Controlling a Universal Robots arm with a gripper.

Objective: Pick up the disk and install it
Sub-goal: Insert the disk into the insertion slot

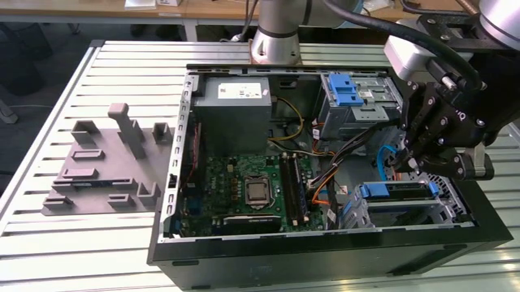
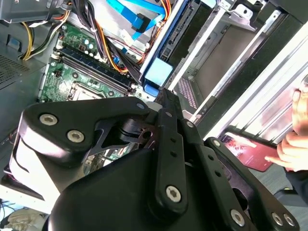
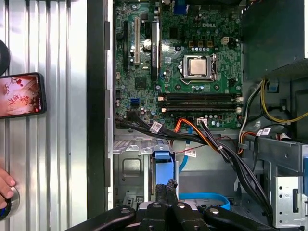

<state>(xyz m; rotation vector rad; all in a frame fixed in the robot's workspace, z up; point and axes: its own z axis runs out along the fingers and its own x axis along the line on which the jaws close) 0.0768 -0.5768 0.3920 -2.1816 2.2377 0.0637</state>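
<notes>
The computer case lies open on the slatted counter, with the motherboard facing up and the grey power supply at the far end. The hand hangs over the drive cage at the exterior view's right side of the case.

The disk stands on edge in a slot of that cage, its blue carrier end uppermost and close to level with the cage's rim. In the first wrist view the carrier's blue tab sits just in front of the hand, and in the second wrist view the same blue end lies just past the tip of the hand.

The hand looks closed, its two black tips drawn together with no gap between them. It seems to press on, or hover just over, the disk's top edge; contact is hard to judge. Nothing is clamped between the tips.

A grey fixture block rests on the counter at the exterior view's left, well apart from the case. A phone with a red screen is held in a person's hand beside the case.
</notes>
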